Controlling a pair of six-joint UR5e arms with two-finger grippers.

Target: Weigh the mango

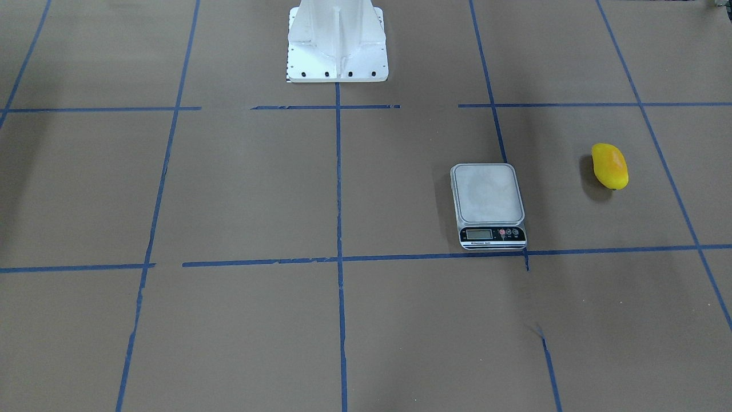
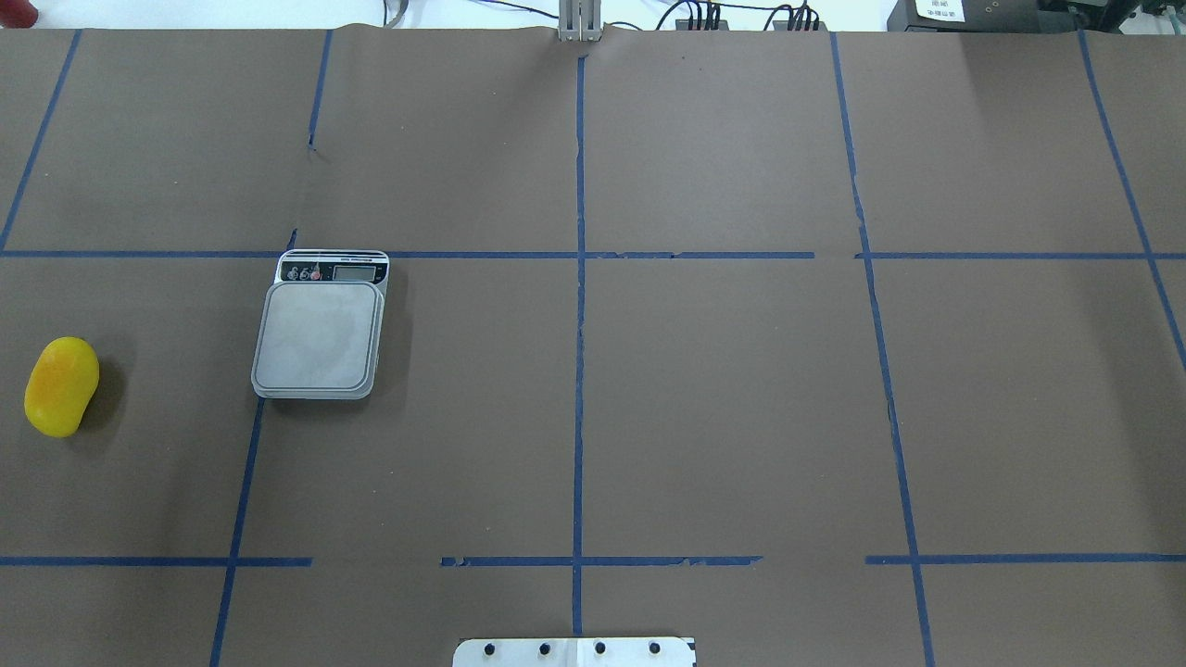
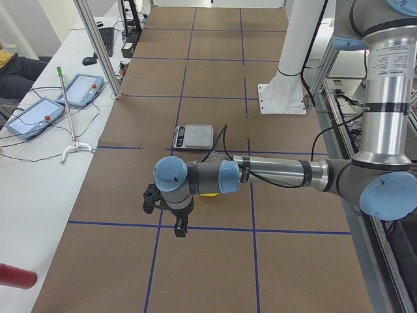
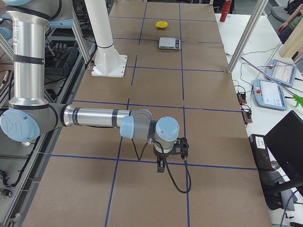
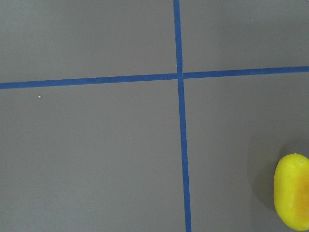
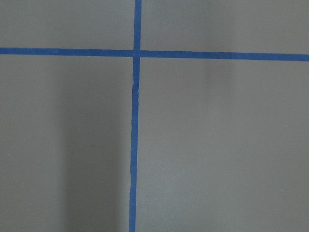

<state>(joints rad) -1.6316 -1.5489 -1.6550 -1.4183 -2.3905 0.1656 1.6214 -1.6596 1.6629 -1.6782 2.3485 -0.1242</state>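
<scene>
The mango [image 2: 61, 386], yellow with an orange blush, lies on the brown table at the robot's far left; it also shows in the front view [image 1: 610, 166] and at the lower right edge of the left wrist view [image 5: 292, 191]. The kitchen scale [image 2: 320, 333] stands to its right with a bare platform [image 1: 489, 194]. My left gripper [image 3: 179, 225] hangs above the table near the mango [image 3: 208, 194], pointing down. My right gripper [image 4: 161, 165] hangs over the table's right side. Both show only in the side views, so I cannot tell if they are open or shut.
Blue tape lines [image 2: 579, 278] divide the brown table into a grid. The white robot pedestal [image 1: 336, 43] stands at the table's robot-side edge. Side benches hold teach pendants [image 3: 39, 111] [image 4: 274, 92], cables and a red cylinder [image 3: 16, 277].
</scene>
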